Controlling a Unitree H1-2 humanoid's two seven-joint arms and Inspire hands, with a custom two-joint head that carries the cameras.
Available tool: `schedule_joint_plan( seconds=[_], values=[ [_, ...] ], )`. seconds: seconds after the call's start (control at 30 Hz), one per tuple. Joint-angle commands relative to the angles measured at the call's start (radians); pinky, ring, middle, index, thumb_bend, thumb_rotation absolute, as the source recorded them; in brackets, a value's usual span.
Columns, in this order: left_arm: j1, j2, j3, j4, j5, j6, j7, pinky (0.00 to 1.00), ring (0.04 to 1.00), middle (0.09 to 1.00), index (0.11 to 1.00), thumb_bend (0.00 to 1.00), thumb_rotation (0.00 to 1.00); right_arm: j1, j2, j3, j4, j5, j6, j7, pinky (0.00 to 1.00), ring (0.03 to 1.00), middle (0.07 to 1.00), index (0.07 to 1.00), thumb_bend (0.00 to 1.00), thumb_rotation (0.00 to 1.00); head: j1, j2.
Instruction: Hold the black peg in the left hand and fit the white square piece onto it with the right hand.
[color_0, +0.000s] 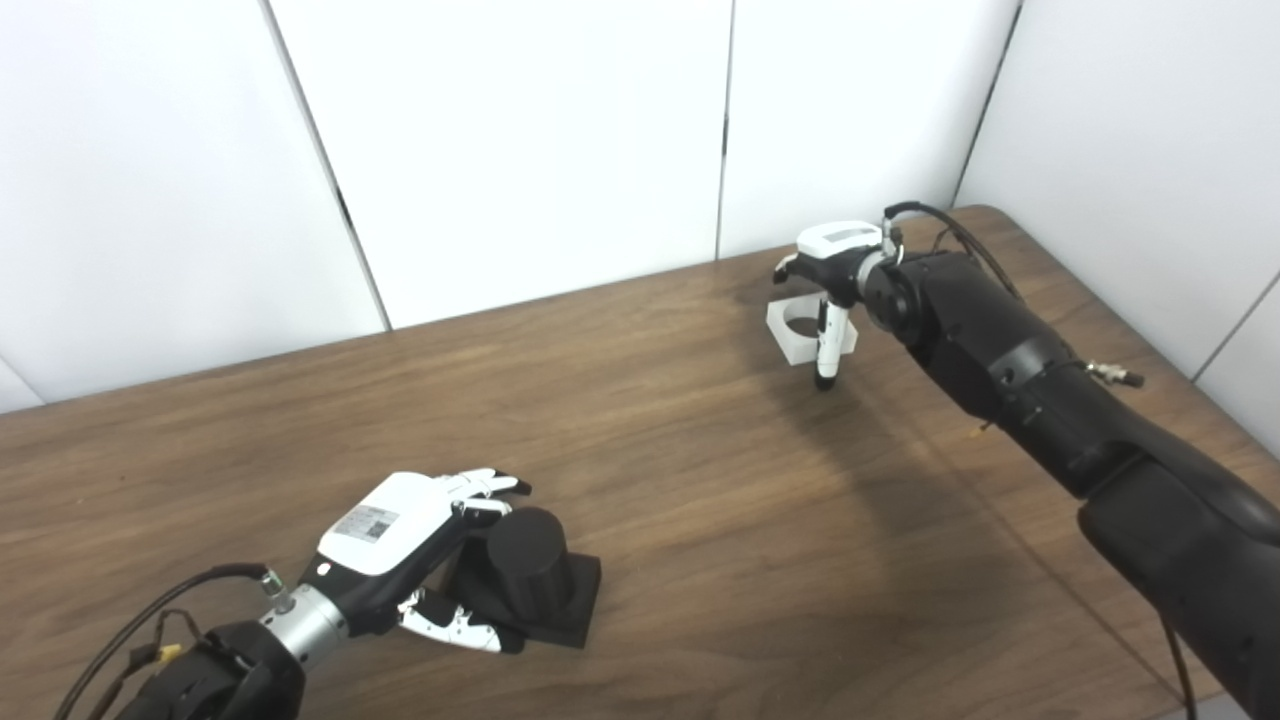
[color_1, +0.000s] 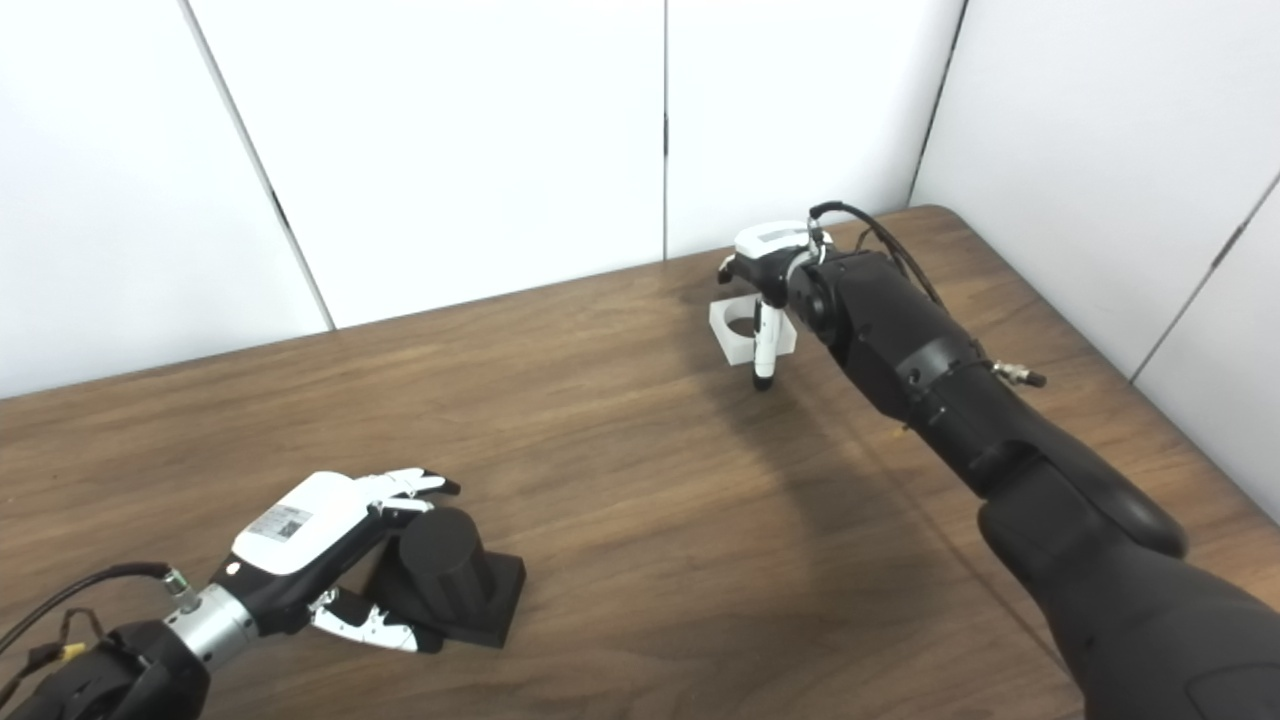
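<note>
While the left eye view shows both arms over the brown table (color_0: 650, 450), the left hand (color_0: 405, 545) sits low at the near left with its fingers (color_0: 490, 487) spread wide around the black peg (color_0: 528, 570). Upper fingers reach over the far side of the peg's round top and the thumb lies along the near edge of its square base, so the hand cups the peg; whether it truly grips is hard to tell from this angle. The peg stands upright on the table. Far across, the right hand (color_0: 830, 275) hangs above the white square piece (color_0: 805, 330), one finger pointing straight down just in front of the piece's near edge, its tip at or close to the wood. That hand looks open, holding nothing, and the piece lies flat on the table with its round hole facing up.

Seen from the right eye view, the left hand (color_1: 310, 545) again wraps loosely beside the black peg (color_1: 445, 575), fingertips over its top rim. The right hand (color_1: 770, 265) stands over the white square piece (color_1: 740, 325), the downward finger (color_1: 765, 350) crossing in front of the piece's right part. Both hands are well apart.
</note>
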Motion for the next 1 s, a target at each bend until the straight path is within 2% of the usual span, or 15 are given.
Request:
schedule_joint_plan(
  seconds=[0.0, 0.23, 0.33, 0.4, 0.43, 0.5, 0.67, 0.73, 0.8, 0.97],
  values=[
    [0.036, 0.053, -0.025, 0.029, 0.039, -0.018, -0.082, 0.81, 0.891, 0.874, 0.491, 0.52, 0.06, -0.007, -0.044, 0.005, 0.015, -0.030, 0.032, -0.018, 0.71, 0.881, 0.916, 0.866, 0.82, 0.18, 0.000, 0.001],
    [0.035, 0.053, -0.021, 0.030, 0.029, -0.016, -0.090, 0.81, 0.896, 0.879, 0.491, 0.52, 0.06, 0.004, -0.073, 0.018, 0.016, -0.038, 0.055, 0.000, 0.72, 0.882, 0.907, 0.773, 0.81, 0.23, -0.006, 0.010],
    [0.031, 0.056, -0.021, 0.027, 0.031, -0.009, -0.098, 0.82, 0.900, 0.882, 0.492, 0.52, 0.06, 0.008, -0.084, 0.033, 0.010, -0.062, 0.081, 0.014, 0.73, 0.878, 0.889, 0.698, 0.81, 0.26, -0.007, 0.014],
    [0.032, 0.055, -0.017, 0.029, 0.029, -0.014, -0.093, 0.81, 0.897, 0.878, 0.492, 0.52, 0.06, 0.010, -0.087, 0.044, 0.001, -0.082, 0.108, 0.036, 0.72, 0.840, 0.831, 0.616, 0.80, 0.26, -0.005, 0.016],
    [0.032, 0.055, -0.016, 0.030, 0.028, -0.014, -0.092, 0.80, 0.895, 0.876, 0.491, 0.52, 0.06, 0.011, -0.089, 0.049, -0.005, -0.091, 0.119, 0.045, 0.71, 0.826, 0.810, 0.543, 0.64, 0.20, -0.005, 0.016],
    [0.034, 0.054, -0.011, 0.028, 0.025, -0.016, -0.090, 0.81, 0.895, 0.875, 0.491, 0.52, 0.06, 0.016, -0.089, 0.052, -0.018, -0.098, 0.141, 0.054, 0.70, 0.808, 0.777, 0.502, 0.55, 0.16, 0.000, 0.019],
    [0.037, 0.053, 0.000, 0.033, 0.017, -0.029, -0.088, 0.81, 0.894, 0.873, 0.491, 0.52, 0.06, 0.028, -0.089, 0.042, -0.031, -0.086, 0.150, 0.035, 0.67, 0.776, 0.720, 0.491, 0.52, 0.15, 0.001, 0.024],
    [0.037, 0.052, 0.003, 0.036, 0.020, -0.035, -0.087, 0.81, 0.896, 0.873, 0.491, 0.52, 0.06, 0.036, -0.088, 0.034, -0.038, -0.080, 0.147, 0.013, 0.61, 0.735, 0.685, 0.489, 0.52, 0.14, 0.001, 0.026],
    [0.037, 0.051, 0.004, 0.037, 0.023, -0.036, -0.089, 0.81, 0.896, 0.873, 0.491, 0.52, 0.06, 0.044, -0.087, 0.026, -0.044, -0.075, 0.145, -0.007, 0.67, 0.774, 0.707, 0.486, 0.52, 0.14, 0.001, 0.026],
    [0.037, 0.048, 0.004, 0.030, 0.031, -0.030, -0.096, 0.80, 0.893, 0.873, 0.491, 0.52, 0.06, 0.055, -0.087, 0.004, -0.051, -0.054, 0.140, -0.035, 0.75, 0.795, 0.724, 0.484, 0.52, 0.13, 0.003, 0.034]
  ],
)
